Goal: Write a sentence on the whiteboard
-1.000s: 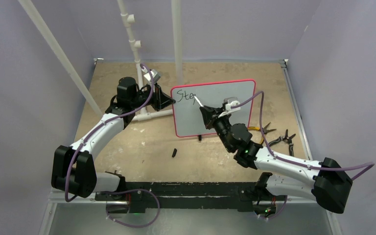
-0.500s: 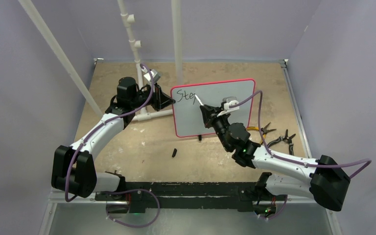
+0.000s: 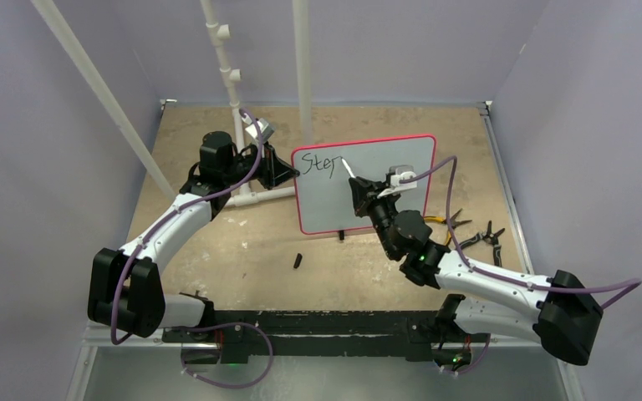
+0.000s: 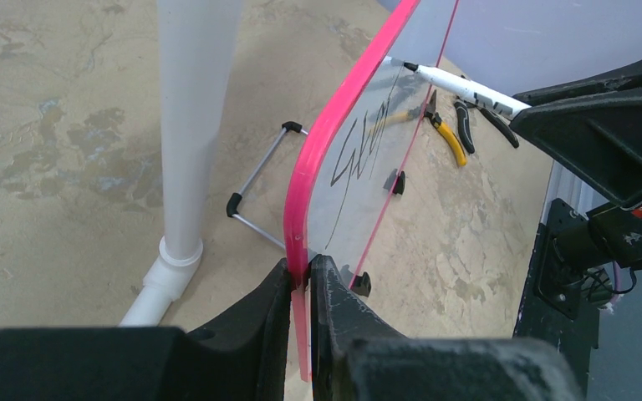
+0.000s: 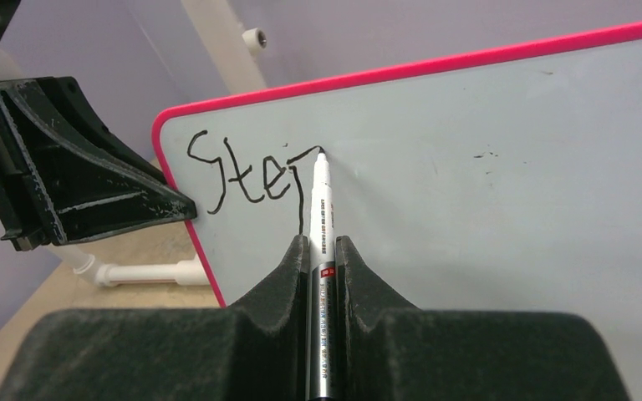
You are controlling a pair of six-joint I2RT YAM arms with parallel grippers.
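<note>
The whiteboard (image 3: 324, 209) with its pink frame stands tilted on small black feet at mid-table. My left gripper (image 3: 293, 177) is shut on its left edge, the pink rim (image 4: 318, 159) pinched between the jaws of the left gripper (image 4: 308, 269). My right gripper (image 3: 358, 192) is shut on a white marker (image 3: 347, 170). In the right wrist view the marker (image 5: 321, 196) sticks out of the right gripper (image 5: 323, 244), and its tip touches the board (image 5: 501, 167). The sentence (image 5: 247, 174) reads "Ste" plus a part-drawn fourth letter.
Two pairs of pliers (image 3: 454, 220) (image 3: 489, 237) lie right of the board. A small black cap (image 3: 298, 261) lies on the table in front. White PVC pipes (image 3: 232, 83) and a post (image 3: 303, 67) rise behind the left gripper, close to the board's left edge.
The right gripper has carried the marker tip up and to the right across the board, adding a stroke to the fourth letter. The left arm and board stay still.
</note>
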